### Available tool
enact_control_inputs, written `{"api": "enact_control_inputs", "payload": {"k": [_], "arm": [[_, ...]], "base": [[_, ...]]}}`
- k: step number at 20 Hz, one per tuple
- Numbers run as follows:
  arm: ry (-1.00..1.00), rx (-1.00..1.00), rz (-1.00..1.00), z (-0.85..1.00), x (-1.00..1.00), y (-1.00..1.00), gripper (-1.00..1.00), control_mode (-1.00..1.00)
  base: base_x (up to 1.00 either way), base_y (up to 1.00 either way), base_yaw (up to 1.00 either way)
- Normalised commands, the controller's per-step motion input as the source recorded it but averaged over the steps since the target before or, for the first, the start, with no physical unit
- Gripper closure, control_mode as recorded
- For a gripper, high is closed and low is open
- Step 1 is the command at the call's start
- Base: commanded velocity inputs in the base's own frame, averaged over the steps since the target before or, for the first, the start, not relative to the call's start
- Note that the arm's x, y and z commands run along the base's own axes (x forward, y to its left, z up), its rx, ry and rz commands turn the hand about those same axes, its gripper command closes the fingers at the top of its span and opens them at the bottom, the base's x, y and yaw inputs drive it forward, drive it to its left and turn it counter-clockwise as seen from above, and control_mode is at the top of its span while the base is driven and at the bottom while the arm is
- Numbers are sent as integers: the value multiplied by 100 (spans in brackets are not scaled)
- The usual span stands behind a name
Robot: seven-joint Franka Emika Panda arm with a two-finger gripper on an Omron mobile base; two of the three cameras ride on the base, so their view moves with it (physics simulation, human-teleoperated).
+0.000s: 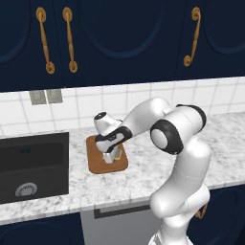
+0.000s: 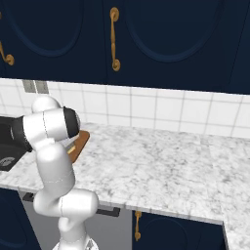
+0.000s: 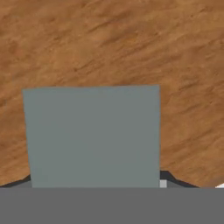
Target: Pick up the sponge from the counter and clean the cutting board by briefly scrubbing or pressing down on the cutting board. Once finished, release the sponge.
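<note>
Down low, pincer (image 1: 111, 157) grips sponge (image 3: 92, 135) on cutting board (image 1: 98, 165), fingertips hidden.

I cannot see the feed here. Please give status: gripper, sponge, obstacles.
Gripper shut on sponge, low over cutting board. Contact with the wood: cannot tell. Nothing in the way.

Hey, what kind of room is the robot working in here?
Most likely a kitchen, a rendered one: a speckled white-and-grey marble counter with a black sink basin set into it, dark navy cabinets with brass handles above, and a brown wooden cutting board.
</note>
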Motion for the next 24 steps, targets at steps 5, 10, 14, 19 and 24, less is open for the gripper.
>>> {"api": "enact_control_inputs", "payload": {"k": [5,10,14,19,24], "arm": [[0,0,0,-31,6,-45,100,-100],[-2,0,0,-61,39,-4,100,-100],[-1,0,0,-43,16,-10,100,-100],[-2,0,0,-7,-16,-72,100,-100],[-7,0,0,-3,-30,-87,100,-100]], "base": [[0,0,0],[0,0,0],[0,0,0],[0,0,0],[0,0,0]]}}
